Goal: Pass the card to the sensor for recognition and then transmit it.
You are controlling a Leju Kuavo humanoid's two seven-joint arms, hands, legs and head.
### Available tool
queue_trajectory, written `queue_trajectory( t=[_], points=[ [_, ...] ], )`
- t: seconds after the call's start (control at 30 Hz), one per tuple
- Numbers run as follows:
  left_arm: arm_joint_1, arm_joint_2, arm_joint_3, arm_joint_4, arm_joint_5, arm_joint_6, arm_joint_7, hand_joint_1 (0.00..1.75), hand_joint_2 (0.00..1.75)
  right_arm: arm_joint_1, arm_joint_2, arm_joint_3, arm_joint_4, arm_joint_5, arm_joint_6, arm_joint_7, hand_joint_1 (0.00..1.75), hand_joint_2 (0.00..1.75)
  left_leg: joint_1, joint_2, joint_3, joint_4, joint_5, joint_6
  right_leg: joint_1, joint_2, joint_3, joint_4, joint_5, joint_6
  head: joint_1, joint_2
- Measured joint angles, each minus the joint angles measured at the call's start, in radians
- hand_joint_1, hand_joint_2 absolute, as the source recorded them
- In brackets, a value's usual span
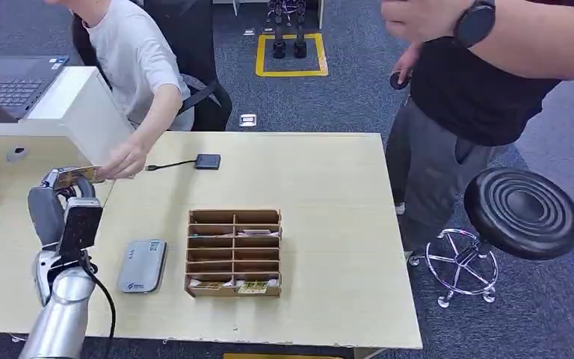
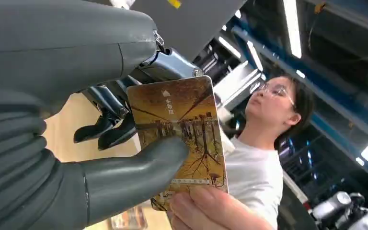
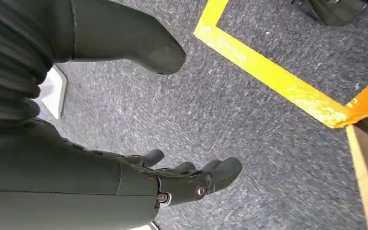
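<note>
Holding a yellow-brown card (image 2: 182, 139) between its thick thumb and darker fingers (image 2: 106, 128), the left hand (image 1: 66, 196) is raised over the left part of the pale wooden worktop (image 1: 329, 179). A seated person in a light shirt (image 1: 140, 60) reaches across from the far side, and that person's hand (image 1: 123, 161) touches the card's outer end; in the left wrist view the person's fingertips pinch the card's edge opposite the robot's thumb, so both hold it at once.

On the worktop a grey card reader (image 1: 142, 265) lies flat just beside the robot's left arm, and next to it stands a wooden sorting box (image 1: 233, 253) with rows of compartments, a few cards showing in the front row. Farther back a small dark device (image 1: 208, 161) with a cable lies near the person's hand. A laptop (image 1: 15, 82) sits on a raised white surface at the far left.

The right hand (image 3: 191, 179) hangs over the floor with its fingers released, slightly apart and holding nothing. Grey-blue carpet (image 3: 249, 139) covers the room, marked with yellow tape (image 3: 268, 72). A second person in a black top (image 1: 486, 90) stands at the worktop's right, beside a black round stool (image 1: 523, 213).
</note>
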State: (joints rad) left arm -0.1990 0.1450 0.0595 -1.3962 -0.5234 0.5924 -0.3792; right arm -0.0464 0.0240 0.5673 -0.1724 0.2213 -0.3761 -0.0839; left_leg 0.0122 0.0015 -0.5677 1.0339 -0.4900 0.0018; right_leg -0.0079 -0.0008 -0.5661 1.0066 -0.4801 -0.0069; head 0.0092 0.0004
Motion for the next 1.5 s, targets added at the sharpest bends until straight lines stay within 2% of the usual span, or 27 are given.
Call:
queue_trajectory(
  t=[0.13, 0.53, 0.57, 0.93, 1.13, 1.5],
  points=[
    [-0.018, -0.003, -0.015, 0.04, -0.001, -0.011, -0.033, 1.75, 1.75, -0.007, 0.001, 0.003, -0.005, 0.003, 0.008, 0.0, 0.0, 1.75, 0.0, 0.0, 0.0, 0.0, 0.0, 0.0, 0.0, 0.0, 0.0, 0.0, 0.0, 0.0, 0.0, 0.0],
    [-0.031, -0.004, -0.032, 0.073, 0.014, -0.021, -0.041, 1.75, 1.75, -0.015, 0.005, 0.006, -0.008, 0.009, 0.011, 0.0, 0.0, 1.75, 0.0, 0.001, -0.001, 0.0, 0.0, 0.0, 0.0, 0.001, -0.001, 0.0, 0.0, 0.0, 0.0, 0.0],
    [-0.031, -0.004, -0.032, 0.074, 0.014, -0.021, -0.041, 0.0, 1.75, -0.015, 0.005, 0.006, -0.008, 0.009, 0.011, 0.0, 0.0, 1.75, 0.0, 0.001, -0.001, 0.0, 0.0, 0.0, 0.0, 0.001, -0.001, 0.0, 0.0, 0.0, 0.0, 0.0],
    [-0.031, -0.003, -0.034, 0.081, 0.015, -0.027, -0.041, 0.0, 1.75, -0.016, 0.005, 0.006, -0.008, 0.009, 0.011, 0.0, 0.0, 1.75, 0.0, 0.001, -0.001, 0.0, 0.0, 0.0, 0.0, 0.001, -0.001, 0.0, 0.0, 0.0, 0.0, 0.0],
    [-0.03, 0.005, -0.043, 0.087, -0.021, -0.046, 0.003, 0.0, 1.75, -0.016, 0.005, 0.005, -0.008, 0.006, 0.01, 0.0, 0.0, 1.75, 0.0, 0.001, -0.001, 0.0, 0.0, 0.0, 0.0, 0.001, -0.001, 0.0, 0.0, 0.0, 0.0, 0.0],
    [0.0, 0.042, -0.06, 0.08, -0.066, -0.058, 0.029, 0.0, 1.75, -0.016, 0.005, 0.005, -0.008, 0.003, 0.006, -0.004, 0.0, 1.75, 0.0, 0.0, -0.002, 0.0, 0.0, 0.0, 0.0, 0.0, -0.001, 0.0, 0.0, 0.0, 0.0, 0.0]
  ],
)
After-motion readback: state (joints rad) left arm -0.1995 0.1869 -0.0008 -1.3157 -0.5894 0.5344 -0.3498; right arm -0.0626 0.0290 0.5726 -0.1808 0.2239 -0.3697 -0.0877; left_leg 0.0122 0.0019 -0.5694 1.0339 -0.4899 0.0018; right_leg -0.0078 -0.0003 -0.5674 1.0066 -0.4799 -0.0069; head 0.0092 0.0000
